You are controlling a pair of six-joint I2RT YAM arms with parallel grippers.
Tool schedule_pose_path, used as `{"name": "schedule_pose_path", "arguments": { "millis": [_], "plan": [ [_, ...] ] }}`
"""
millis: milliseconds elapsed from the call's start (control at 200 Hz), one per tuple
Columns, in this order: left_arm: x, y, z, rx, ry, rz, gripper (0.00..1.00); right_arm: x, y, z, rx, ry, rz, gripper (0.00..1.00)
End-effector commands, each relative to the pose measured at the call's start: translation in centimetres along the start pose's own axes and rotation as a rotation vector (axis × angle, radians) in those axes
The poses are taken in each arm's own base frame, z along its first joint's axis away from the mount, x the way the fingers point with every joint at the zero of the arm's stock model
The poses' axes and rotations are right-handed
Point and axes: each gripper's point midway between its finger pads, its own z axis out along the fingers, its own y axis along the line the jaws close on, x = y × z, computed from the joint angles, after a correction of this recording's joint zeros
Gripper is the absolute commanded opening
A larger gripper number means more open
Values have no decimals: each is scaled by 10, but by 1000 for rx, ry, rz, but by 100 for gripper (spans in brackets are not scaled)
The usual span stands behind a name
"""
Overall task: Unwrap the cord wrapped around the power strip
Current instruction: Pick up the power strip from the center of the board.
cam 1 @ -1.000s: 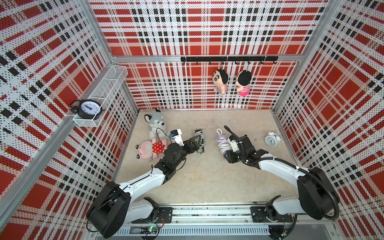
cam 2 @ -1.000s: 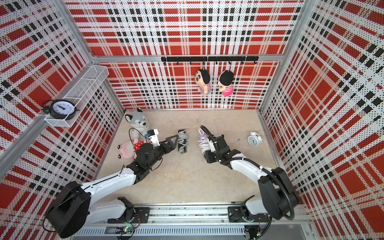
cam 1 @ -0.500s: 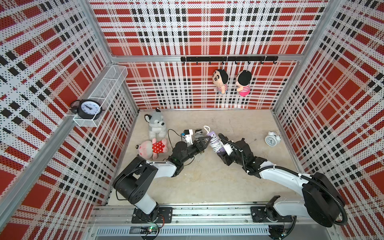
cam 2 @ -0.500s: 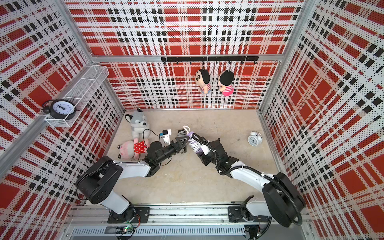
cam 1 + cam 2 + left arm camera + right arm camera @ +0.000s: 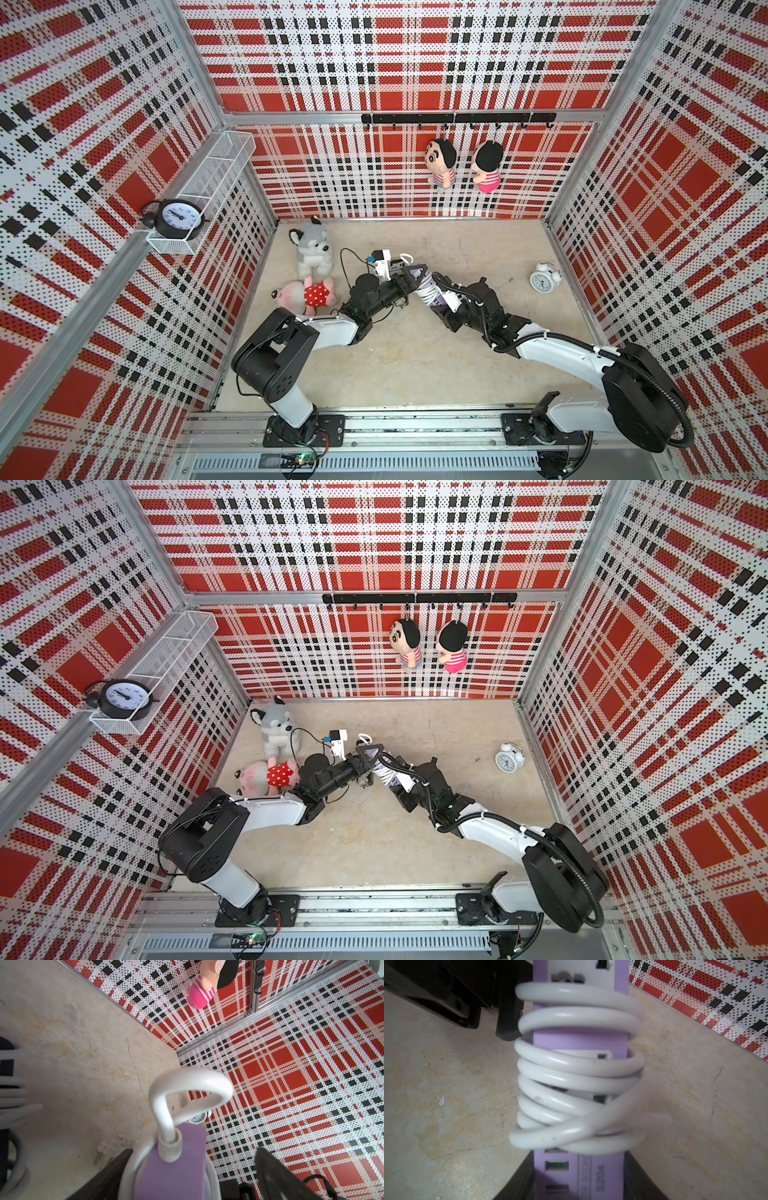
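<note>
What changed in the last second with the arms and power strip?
The right gripper, shut on the power strip throughout, carried it toward the left arm; the left gripper, jaws open, now straddles its end. Cord still wrapped; husky plush and white clock unmoved.

White cord (image 5: 577,1064) coils cover most sockets of the power strip (image 5: 579,1041); the nearest loop is blurred. The white alarm clock (image 5: 544,279), at three o'clock on the bench (image 5: 415,365), has hands too small to read.
</note>
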Motion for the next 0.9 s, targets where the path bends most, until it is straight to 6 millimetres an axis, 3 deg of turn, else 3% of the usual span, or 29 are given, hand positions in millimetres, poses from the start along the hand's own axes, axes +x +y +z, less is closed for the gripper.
{"name": "schedule_pose_path", "arguments": {
  "millis": [0, 95, 185, 286, 341, 446, 551, 706, 897],
  "plan": [
    [-3, 0, 6, -6, -3, 36, 78, -48, 3, -7, -17, -155, -34, 19],
    [-3, 1, 7, -7, -1, 33, 65, -49, 5, -8, -28, -161, -32, 19],
    [-4, 3, 7, -10, -2, 28, 47, -51, 7, -9, -42, -167, -32, 20],
    [-6, 3, 6, -9, -6, 27, 32, -54, 10, -12, -60, -174, -20, 28],
    [-8, 3, 4, -12, -14, 25, 26, -55, 11, -15, -69, -174, -11, 37],
    [-17, 3, -2, -23, -53, 20, 15, -56, 8, -19, -58, -129, 19, 72],
    [-29, 7, -11, -48, -118, 6, 3, -51, -5, -25, -5, -53, 62, 86],
    [-43, 6, -15, -38, -161, -49, 0, -60, -4, -42, -59, -10, 216, 92],
    [-54, -11, -11, 8, -172, -48, 0, -60, -28, -54, 66, 139, 513, 78]
  ]
}}
